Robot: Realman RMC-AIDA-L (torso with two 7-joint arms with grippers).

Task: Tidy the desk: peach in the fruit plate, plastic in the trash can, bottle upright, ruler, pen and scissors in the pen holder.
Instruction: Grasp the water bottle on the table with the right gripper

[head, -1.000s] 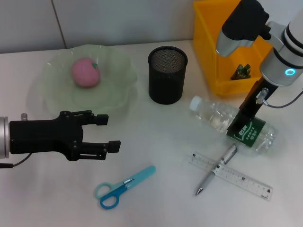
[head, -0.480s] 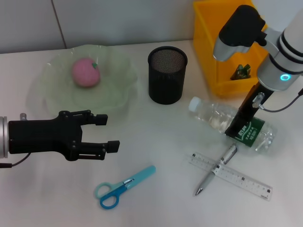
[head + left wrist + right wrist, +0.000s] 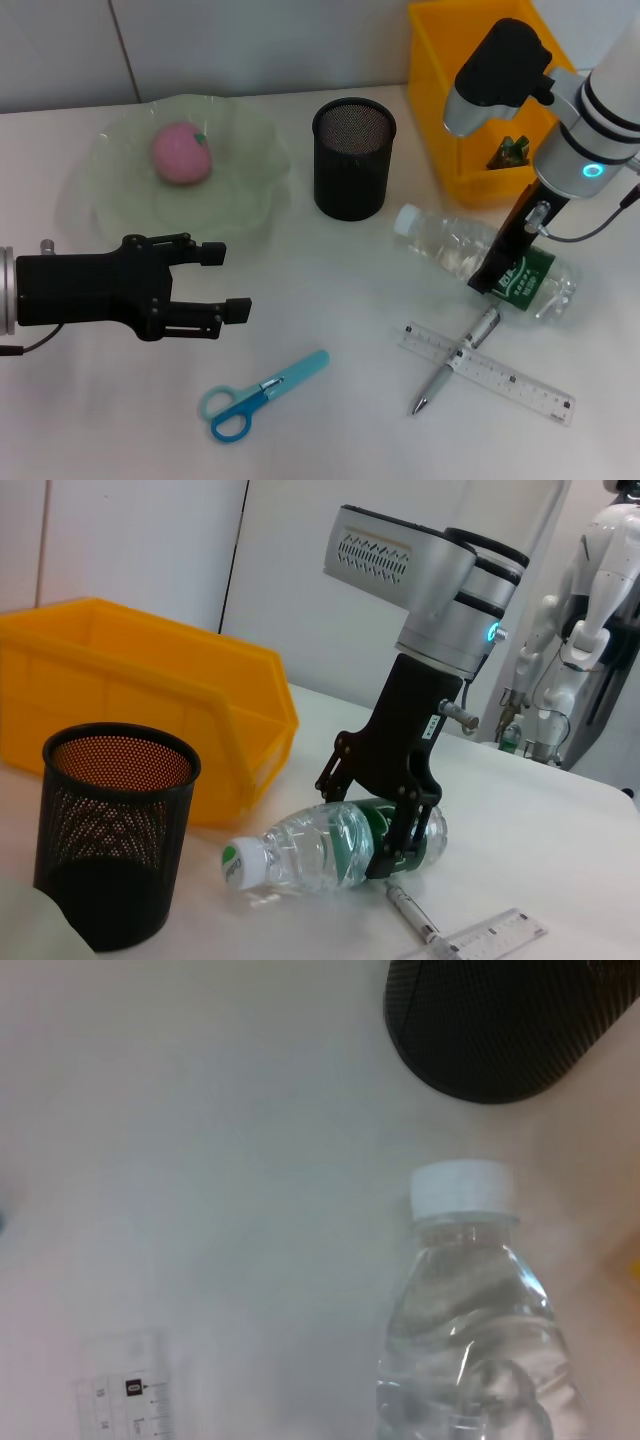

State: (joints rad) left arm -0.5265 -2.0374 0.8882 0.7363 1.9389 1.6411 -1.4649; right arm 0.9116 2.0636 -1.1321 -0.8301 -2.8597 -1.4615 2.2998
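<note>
Clear, thin plastic makes the bottle (image 3: 487,264) light, slick and easily dented, so the labelled middle is the sensible place to grip. It lies on its side toward the table's right edge, cap pointing at the pen holder (image 3: 353,171). The right gripper (image 3: 392,820) has its fingers straddling that green label, still open, not yet closed on it. Since a second ago the bottle has slid slightly leftward. The left gripper (image 3: 220,282) waits open and empty near the left edge.
</note>
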